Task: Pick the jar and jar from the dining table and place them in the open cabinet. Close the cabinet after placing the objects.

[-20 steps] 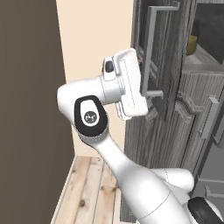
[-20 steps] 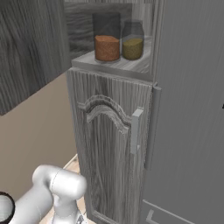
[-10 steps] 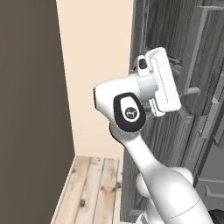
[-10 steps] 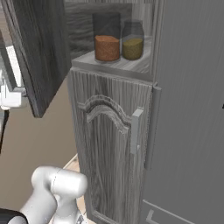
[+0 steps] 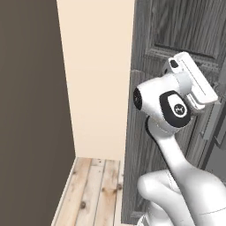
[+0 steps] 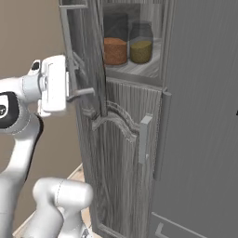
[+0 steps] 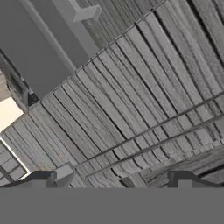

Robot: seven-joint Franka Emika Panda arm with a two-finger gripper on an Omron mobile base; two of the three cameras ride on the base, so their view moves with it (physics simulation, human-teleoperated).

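Two glass jars stand side by side on the cabinet's shelf, the reddish-brown jar (image 6: 115, 50) on the left and the olive-yellow jar (image 6: 141, 50) on the right. The cabinet door (image 6: 89, 65) is partly swung in and covers the shelf's left part. My gripper (image 6: 82, 76) is open, its fingers set against the door's outer face beside the silver bar handle (image 6: 66, 37). The left base view has the hand (image 5: 194, 81) pressed to the door (image 5: 176, 26). Wood grain of the door (image 7: 144, 96) spreads ahead of the gripper (image 7: 113, 179). The dining table is out of view.
Below the shelf is a closed arched lower door (image 6: 118, 181) with a short handle (image 6: 145, 138). A tall grey panel (image 6: 200, 139) stands to its right. A beige wall (image 5: 95, 79) and wooden floor (image 5: 92, 190) lie left of the cabinet.
The cabinet door has swung inward from wide open to partly closed. My hand travelled with it, staying against the door with its jaws wide.
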